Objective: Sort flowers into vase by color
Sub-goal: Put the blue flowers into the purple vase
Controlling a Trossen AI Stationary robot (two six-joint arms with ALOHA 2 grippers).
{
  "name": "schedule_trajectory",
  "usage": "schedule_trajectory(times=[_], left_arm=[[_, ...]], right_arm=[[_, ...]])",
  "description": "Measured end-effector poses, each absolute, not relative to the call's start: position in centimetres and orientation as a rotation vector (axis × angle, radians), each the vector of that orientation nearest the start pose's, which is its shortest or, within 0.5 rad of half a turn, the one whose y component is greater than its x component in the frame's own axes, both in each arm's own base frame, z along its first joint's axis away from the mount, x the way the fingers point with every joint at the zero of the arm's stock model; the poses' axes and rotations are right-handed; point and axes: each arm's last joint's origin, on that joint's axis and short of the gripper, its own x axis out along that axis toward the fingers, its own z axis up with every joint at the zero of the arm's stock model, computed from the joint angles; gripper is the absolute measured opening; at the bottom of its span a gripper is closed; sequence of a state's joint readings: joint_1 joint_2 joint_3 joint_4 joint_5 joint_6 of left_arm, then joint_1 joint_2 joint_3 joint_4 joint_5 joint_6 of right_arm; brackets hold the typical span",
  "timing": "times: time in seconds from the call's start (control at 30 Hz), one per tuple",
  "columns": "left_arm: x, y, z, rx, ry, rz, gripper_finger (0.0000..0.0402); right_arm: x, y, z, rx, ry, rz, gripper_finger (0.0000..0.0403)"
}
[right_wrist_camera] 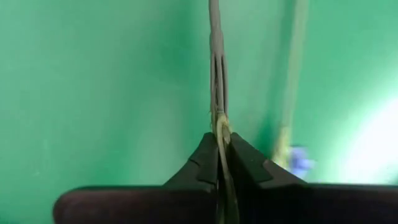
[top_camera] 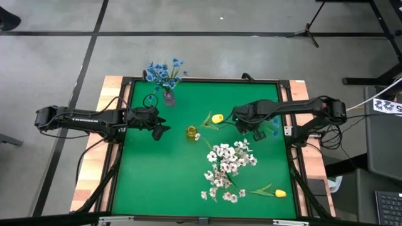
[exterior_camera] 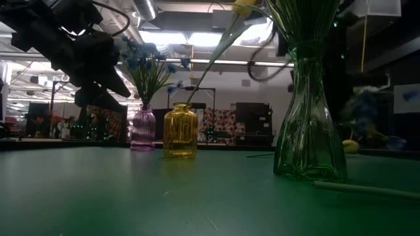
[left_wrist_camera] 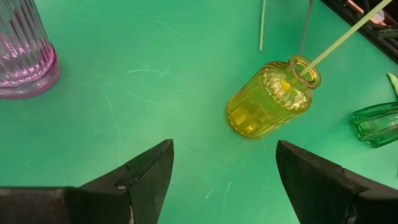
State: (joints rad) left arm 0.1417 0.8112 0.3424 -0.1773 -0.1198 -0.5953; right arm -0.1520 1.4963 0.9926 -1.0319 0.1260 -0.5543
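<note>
My right gripper [right_wrist_camera: 221,155] is shut on a thin green stem over the table's right half [top_camera: 256,132], with blue blossoms [top_camera: 274,128] close beside it. Blue flowers [top_camera: 165,71] stand in the purple vase [exterior_camera: 143,128] at the far edge. One yellow flower [top_camera: 217,118] leans out of the yellow vase [left_wrist_camera: 270,99]. White flowers [top_camera: 229,164] fill the green vase [exterior_camera: 308,124]. My left gripper [left_wrist_camera: 224,180] hangs open over the mat just left of the yellow vase, touching nothing. My right gripper pinches the thin green stem [right_wrist_camera: 217,121] between its two fingertips, coming from above and pointing down. The stem runs on past the fingertips and splits into several strands. A blurred blue blossom [right_wrist_camera: 300,160] shows close by, off the mat in the low view [exterior_camera: 364,111].
Another yellow flower [top_camera: 276,193] lies on the green mat near the front right corner, its stem [exterior_camera: 364,189] flat on the surface. A raised dark frame [top_camera: 286,113] borders the mat. Bare mat lies at the front left.
</note>
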Motion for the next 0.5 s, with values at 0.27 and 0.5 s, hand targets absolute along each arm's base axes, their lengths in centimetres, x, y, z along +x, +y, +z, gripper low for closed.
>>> schedule_trajectory(times=[0.27, 0.5], left_arm=[[15.9, 2.6, 18.0, -0.578, 0.555, 0.438, 0.0276], [15.9, 2.6, 18.0, -0.578, 0.554, 0.438, 0.0276]], right_arm=[[23.2, -4.2, 25.7, -0.500, 1.505, 0.093, 0.0012], [21.2, -4.2, 30.8, -0.542, 1.410, -0.075, 0.0019]])
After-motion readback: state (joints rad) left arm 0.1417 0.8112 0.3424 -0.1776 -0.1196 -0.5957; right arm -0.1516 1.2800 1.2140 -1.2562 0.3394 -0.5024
